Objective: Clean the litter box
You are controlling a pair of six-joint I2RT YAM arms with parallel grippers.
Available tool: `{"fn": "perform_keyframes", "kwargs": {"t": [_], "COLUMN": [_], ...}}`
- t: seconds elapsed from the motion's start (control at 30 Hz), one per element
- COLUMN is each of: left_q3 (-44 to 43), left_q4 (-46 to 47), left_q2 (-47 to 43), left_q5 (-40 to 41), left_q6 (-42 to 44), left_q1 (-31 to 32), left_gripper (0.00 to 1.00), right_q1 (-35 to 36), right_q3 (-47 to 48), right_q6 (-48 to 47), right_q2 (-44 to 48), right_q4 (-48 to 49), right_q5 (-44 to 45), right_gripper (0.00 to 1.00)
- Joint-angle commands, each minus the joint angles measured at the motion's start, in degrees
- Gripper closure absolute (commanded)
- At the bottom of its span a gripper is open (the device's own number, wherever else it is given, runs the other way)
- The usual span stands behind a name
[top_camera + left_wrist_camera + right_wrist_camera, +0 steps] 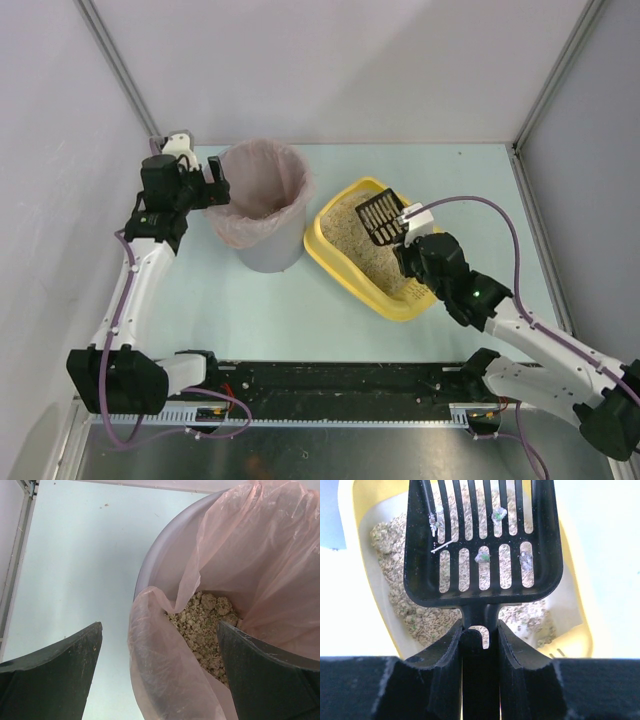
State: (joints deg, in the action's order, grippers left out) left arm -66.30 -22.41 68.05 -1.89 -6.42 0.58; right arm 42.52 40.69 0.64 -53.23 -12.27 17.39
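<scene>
The yellow litter box (pixel 331 258) lies right of centre, its beige litter (pixel 422 622) spread inside it. My right gripper (pixel 408 233) is shut on the handle of the black slotted scoop (pixel 380 217), which hovers over the box. A few small clumps (pixel 482 556) cling to the scoop's (pixel 480 540) slots. My right gripper (pixel 480 640) clamps the handle from both sides. My left gripper (pixel 212 186) stands open at the left rim of the grey bin (pixel 263 207). In the left wrist view its fingers (pixel 60 670) straddle the pink bag liner (pixel 165 675), with dumped litter (pixel 202 622) inside.
White walls enclose the pale green table (pixel 250 310) at the back and sides. The bin stands directly left of the litter box, almost touching it. A black rail (pixel 330 380) with the arm bases runs along the near edge.
</scene>
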Motion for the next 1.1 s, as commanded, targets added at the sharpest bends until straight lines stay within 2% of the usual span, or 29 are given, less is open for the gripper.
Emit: {"fn": "perform_keyframes", "kwargs": {"t": [0.0, 0.17, 0.37, 0.57, 0.6, 0.7, 0.93, 1.07], "left_q3": [-0.1, -0.1, -0.1, -0.1, -0.2, -0.4, -0.4, -0.4], "left_q4": [0.9, 0.9, 0.9, 1.1, 1.0, 0.9, 0.9, 1.0], "left_q2": [0.0, 0.8, 1.5, 1.7, 1.6, 1.7, 1.4, 1.6], "left_q5": [-0.7, -1.5, -3.9, -6.1, -6.5, -8.0, -9.0, -9.2], "left_q6": [1.0, 1.0, 0.6, -0.1, -0.2, -0.6, -1.1, -1.1], "left_q1": [-0.4, -0.4, -0.4, -0.4, -0.4, -0.4, 0.6, 2.6], "left_gripper": [0.00, 0.02, 0.14, 0.35, 0.42, 0.55, 0.72, 0.82], "right_q1": [0.5, 0.5, 0.5, 0.6, 0.6, 1.3, 4.2, 5.6], "right_q3": [2.6, 3.3, 9.2, 17.1, 18.3, 23.1, 35.6, 41.2], "right_q6": [-4.2, -4.4, -2.7, 1.5, 1.9, 2.8, -0.6, -6.4], "right_q2": [3.2, 3.6, -0.2, -5.4, -6.1, -9.5, -18.0, -23.0], "right_q4": [1.0, 0.4, -3.6, -7.1, -7.7, -9.3, -9.3, -5.4], "right_q5": [4.5, 5.3, 6.1, 4.9, 4.4, 3.5, 3.9, 3.3], "right_gripper": [1.00, 1.00, 1.00, 1.00, 1.00, 1.00, 1.00, 1.00]}}
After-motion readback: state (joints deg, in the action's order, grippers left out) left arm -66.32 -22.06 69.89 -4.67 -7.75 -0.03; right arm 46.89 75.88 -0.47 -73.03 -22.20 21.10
